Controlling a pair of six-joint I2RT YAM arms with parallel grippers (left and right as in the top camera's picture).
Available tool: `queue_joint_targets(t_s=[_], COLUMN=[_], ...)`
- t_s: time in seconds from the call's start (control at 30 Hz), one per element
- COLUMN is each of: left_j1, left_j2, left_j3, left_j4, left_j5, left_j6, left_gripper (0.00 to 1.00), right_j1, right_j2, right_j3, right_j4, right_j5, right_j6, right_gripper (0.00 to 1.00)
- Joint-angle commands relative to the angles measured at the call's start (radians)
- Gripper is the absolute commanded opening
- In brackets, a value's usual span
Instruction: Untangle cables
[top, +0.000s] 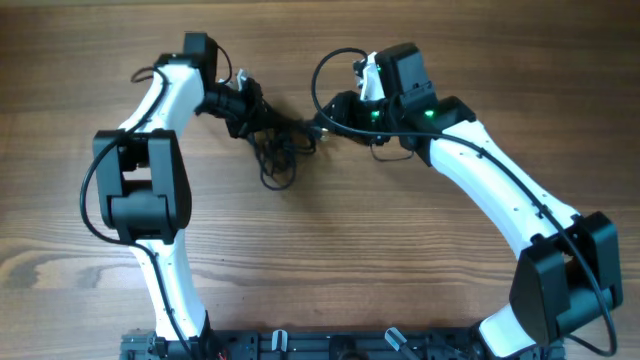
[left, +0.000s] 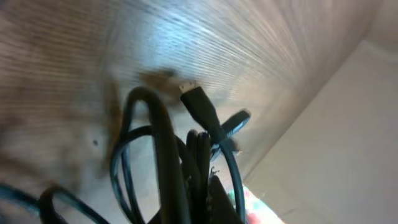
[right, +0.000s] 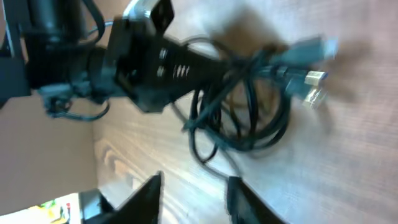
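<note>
Your left gripper (top: 258, 115) is clamped shut on the cables (top: 278, 150), which hang as a knotted black clump above the wooden table (top: 400, 260), between the two arms and nearer the far edge. From overhead, you can see one loose loop of the clump hanging toward you, below the left claw, while the rest bunches up between the two wrists. In your right wrist view, the left gripper (right: 214, 65) bites into the bundle from the left, and the cables (right: 249, 118) fan out past it in overlapping loops that hang above the wood, ending in a few small plug ends (right: 311, 81) at the right. Your right gripper (right: 193, 186) has its fingers apart with nothing between them; they sit just beside the clump and are not closed on it. In your left wrist view, the cords (left: 168, 162) rise close to the lens, blurred, with one plug (left: 198, 102) pointing up and away.
</note>
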Motion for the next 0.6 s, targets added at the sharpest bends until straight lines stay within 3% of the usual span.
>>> queue_joint_targets(t_s=[0.0, 0.03, 0.07, 0.1, 0.37, 0.57], left_j1=[-0.002, 0.001, 0.014, 0.020, 0.009, -0.007], left_j2=[0.007, 0.007, 0.007, 0.007, -0.008, -0.082], left_j3=[-0.179, -0.224, -0.333, -0.360, -0.372, -0.372], left_j4=[0.181, 0.260, 0.461, 0.525, 0.705, 0.734], left_j5=[0.060, 0.084, 0.187, 0.225, 0.286, 0.282], left_j6=[-0.255, -0.280, -0.349, -0.361, -0.336, -0.254], left_gripper=[0.04, 0.04, 0.04, 0.04, 0.04, 0.04], right_j1=[0.061, 0.077, 0.130, 0.153, 0.248, 0.251], right_j2=[-0.001, 0.001, 0.010, 0.014, 0.099, 0.166], right_j3=[0.008, 0.008, 0.008, 0.008, 0.006, 0.006], right_j4=[-0.013, -0.013, -0.014, -0.014, -0.009, 0.067], right_j5=[0.057, 0.085, 0.179, 0.216, 0.383, 0.394], right_j6=[0.124, 0.135, 0.179, 0.190, 0.286, 0.330], right_gripper=[0.30, 0.30, 0.30, 0.30, 0.29, 0.25])
